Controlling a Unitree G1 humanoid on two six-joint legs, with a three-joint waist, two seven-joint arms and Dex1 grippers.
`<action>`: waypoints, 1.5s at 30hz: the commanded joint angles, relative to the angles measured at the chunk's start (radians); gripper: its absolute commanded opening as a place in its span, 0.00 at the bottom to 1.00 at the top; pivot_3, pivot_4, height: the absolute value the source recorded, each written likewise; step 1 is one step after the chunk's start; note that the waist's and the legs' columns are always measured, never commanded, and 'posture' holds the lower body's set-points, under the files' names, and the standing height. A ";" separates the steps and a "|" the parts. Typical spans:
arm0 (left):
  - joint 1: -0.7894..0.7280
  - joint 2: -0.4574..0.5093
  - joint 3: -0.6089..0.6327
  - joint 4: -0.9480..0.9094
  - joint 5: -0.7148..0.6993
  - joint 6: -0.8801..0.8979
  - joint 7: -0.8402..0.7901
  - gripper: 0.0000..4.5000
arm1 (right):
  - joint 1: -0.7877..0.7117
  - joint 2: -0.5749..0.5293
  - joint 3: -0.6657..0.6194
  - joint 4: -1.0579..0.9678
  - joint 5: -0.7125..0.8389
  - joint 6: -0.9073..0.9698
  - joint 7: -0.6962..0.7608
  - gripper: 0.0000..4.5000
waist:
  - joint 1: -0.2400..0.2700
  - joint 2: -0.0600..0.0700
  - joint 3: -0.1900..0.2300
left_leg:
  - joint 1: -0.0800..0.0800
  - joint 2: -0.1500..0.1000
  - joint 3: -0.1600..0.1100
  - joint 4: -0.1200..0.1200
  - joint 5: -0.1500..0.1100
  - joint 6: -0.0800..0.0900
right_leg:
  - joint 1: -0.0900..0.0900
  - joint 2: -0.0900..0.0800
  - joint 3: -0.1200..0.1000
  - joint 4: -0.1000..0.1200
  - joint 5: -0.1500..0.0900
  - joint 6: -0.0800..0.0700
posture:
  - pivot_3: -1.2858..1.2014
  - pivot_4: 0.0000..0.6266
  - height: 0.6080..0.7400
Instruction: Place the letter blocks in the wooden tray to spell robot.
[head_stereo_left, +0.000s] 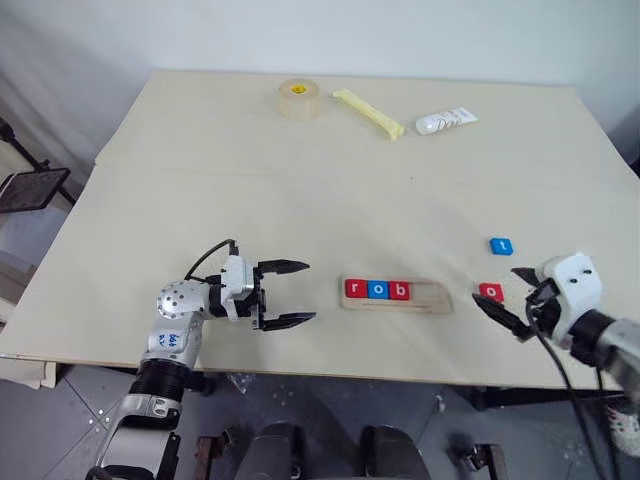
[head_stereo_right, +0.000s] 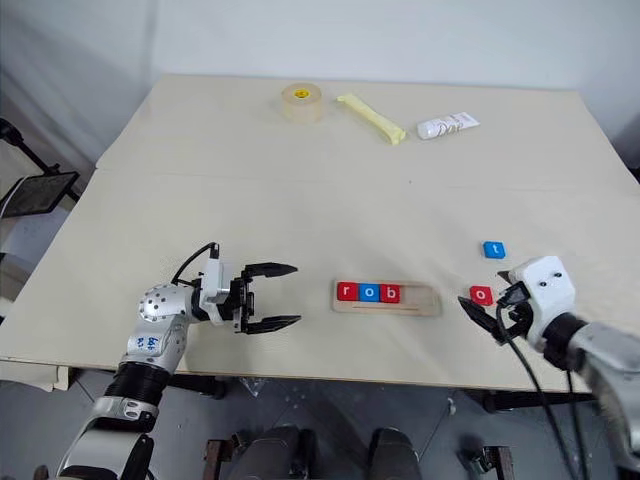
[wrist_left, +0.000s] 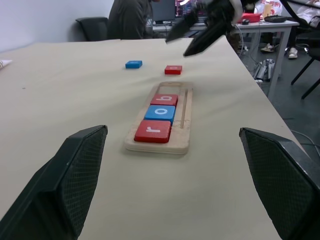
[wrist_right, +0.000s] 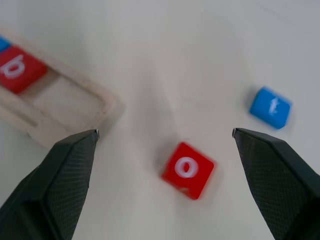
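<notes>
Head views: wooden tray (head_stereo_left: 394, 294) near the table's (head_stereo_left: 300, 180) front edge holds red r (head_stereo_left: 355, 289), blue o (head_stereo_left: 377, 290) and red b (head_stereo_left: 399, 291) in its left part; the second red o (head_stereo_left: 491, 292) and blue t (head_stereo_left: 501, 245) lie loose to its right, left gripper (head_stereo_left: 290, 293) jaws spread left of the tray, right gripper (head_stereo_left: 512, 298) jaws spread just beside the red o. Left wrist view: wide-apart fingers (wrist_left: 65, 180) frame the tray. Right wrist view: spread fingers (wrist_right: 55, 185) flank the loose red o, touching nothing.
</notes>
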 joint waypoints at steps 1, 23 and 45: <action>-0.005 -0.006 -0.006 -0.035 -0.014 -0.028 -0.024 1.00 | -0.055 -0.112 0.074 0.132 -0.033 -0.123 0.212 0.99 | 0.001 0.000 0.000 | 0.000 0.000 0.000 0.000 0.000 0.000 | 0.000 0.000 0.000 0.000 0.000 0.000 | 0.52 0.24 1.00; 0.048 -0.017 -0.005 -0.088 -0.037 -0.086 -0.063 1.00 | -0.610 -0.138 0.482 0.922 -0.346 -0.595 0.612 0.99 | -0.003 -0.001 0.000 | -0.001 0.000 -0.001 0.002 0.000 0.000 | 0.001 0.000 -0.003 -0.002 0.000 0.000 | 0.52 0.24 1.00; 0.003 -0.032 -0.014 -0.027 -0.026 -0.085 -0.051 1.00 | -0.688 -0.140 0.461 0.546 -0.261 -0.232 0.646 0.32 | -0.003 0.000 0.000 | -0.002 0.001 -0.001 0.003 0.000 0.000 | 0.000 0.000 -0.002 -0.001 0.000 0.000 | 0.52 0.24 1.00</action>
